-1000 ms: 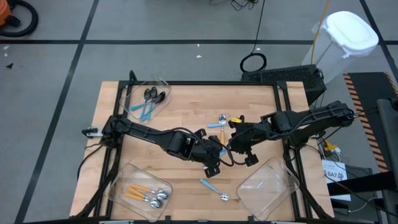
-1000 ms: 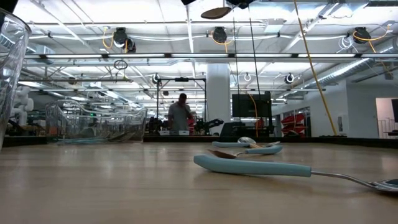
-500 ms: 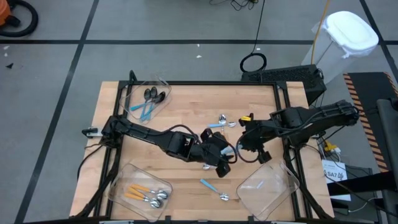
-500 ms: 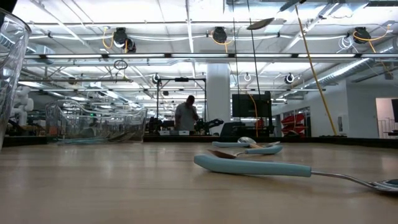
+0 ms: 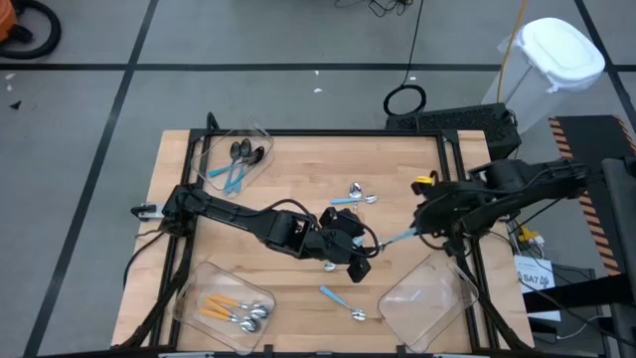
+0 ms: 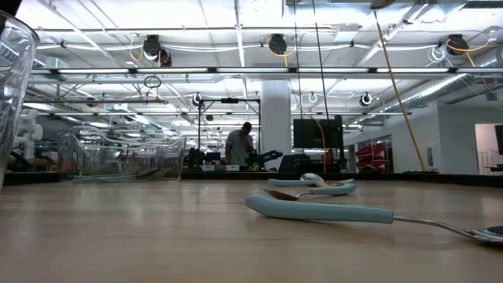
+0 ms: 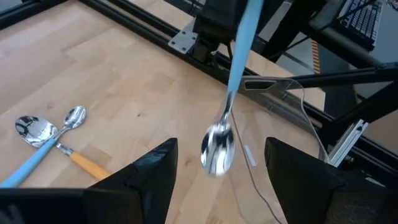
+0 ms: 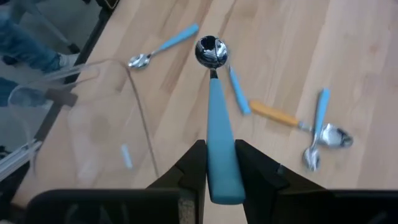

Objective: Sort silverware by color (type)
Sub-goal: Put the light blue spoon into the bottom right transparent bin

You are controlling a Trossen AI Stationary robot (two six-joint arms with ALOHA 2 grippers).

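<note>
A: Right end effector (image 8: 214, 165) is clamped on the blue handle of a spoon (image 5: 394, 237), held above the bench (image 5: 298, 164) right of centre in the high view, silver bowl pointing toward the middle.

B: And the left end effector (image 5: 356, 261)?

A: Spread wide, holding nothing, at the centre of the high view. In its wrist view the carried spoon (image 7: 219, 146) hangs in the air between its fingers (image 7: 152, 171), touching neither.

B: Where should that spoon go?

A: Judging by the sorting, into the clear bin (image 5: 427, 293) at the lower right, which looks empty or nearly so. The upper-left bin (image 5: 234, 149) holds black-bowled spoons with blue handles, and the lower-left bin (image 5: 224, 308) holds orange-handled ones.

B: How should it be done well?

A: Keep the grip firm on the handle, carry the spoon high enough to clear the bin's wall, and open the fingers only once the bowl is well inside the rim. The left arm should stay clear of the path.

B: What remains?

A: A blue-handled spoon (image 5: 341, 300) lies on the bench at lower centre, and a small cluster (image 5: 355, 195) with blue and orange handles lies just above centre.
</note>
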